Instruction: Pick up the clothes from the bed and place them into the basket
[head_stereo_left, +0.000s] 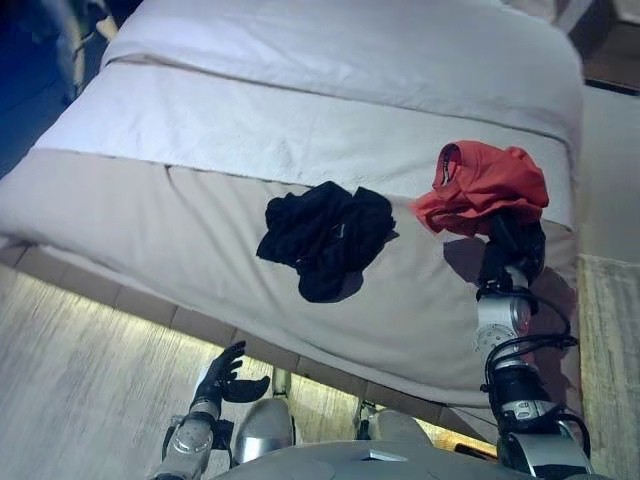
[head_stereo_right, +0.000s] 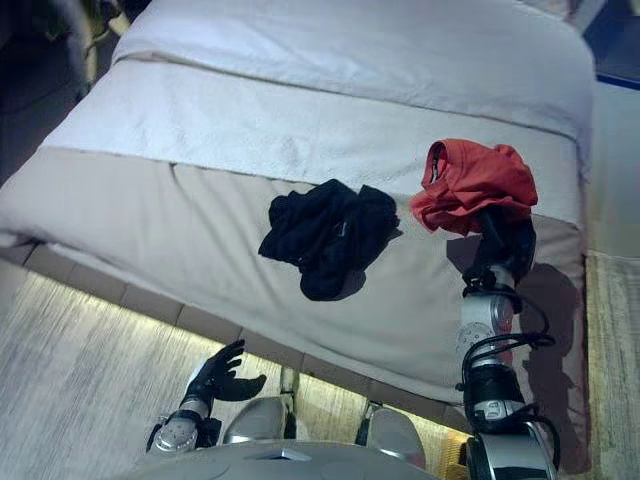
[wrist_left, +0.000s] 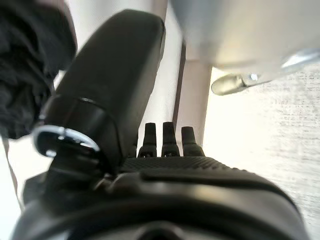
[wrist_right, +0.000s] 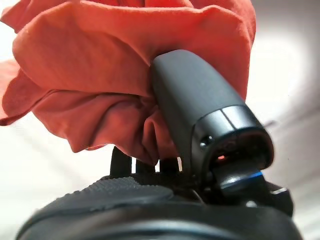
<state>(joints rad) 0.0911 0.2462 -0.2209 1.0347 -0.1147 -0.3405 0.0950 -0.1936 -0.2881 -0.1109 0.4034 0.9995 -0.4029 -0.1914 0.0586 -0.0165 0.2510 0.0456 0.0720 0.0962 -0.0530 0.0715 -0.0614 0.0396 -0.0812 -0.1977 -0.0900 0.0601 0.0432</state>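
My right hand is out over the bed, and it has the red garment in its grasp. In the right wrist view my thumb presses into the bunched red cloth, with folds of it packed between thumb and fingers, so the hand is closed on it. From the head views the red bundle sits on top of the hand, on the side farther from me, and its folds spill over the hand toward the middle of the bed. It looks lifted a little off the cover, though I cannot tell for sure whether its lowest fold touches the bed.

The black garment lies crumpled on the grey cover near the middle of the bed, to the left of my right hand and apart from it. It touches neither hand. Its nearer end trails toward the bed's edge.

My left hand is held well above the floor in front of the bed's near edge, well apart from both garments. Its fingers are straight and loose and the thumb stands out from them; it holds nothing.

No basket shows in any of my views.
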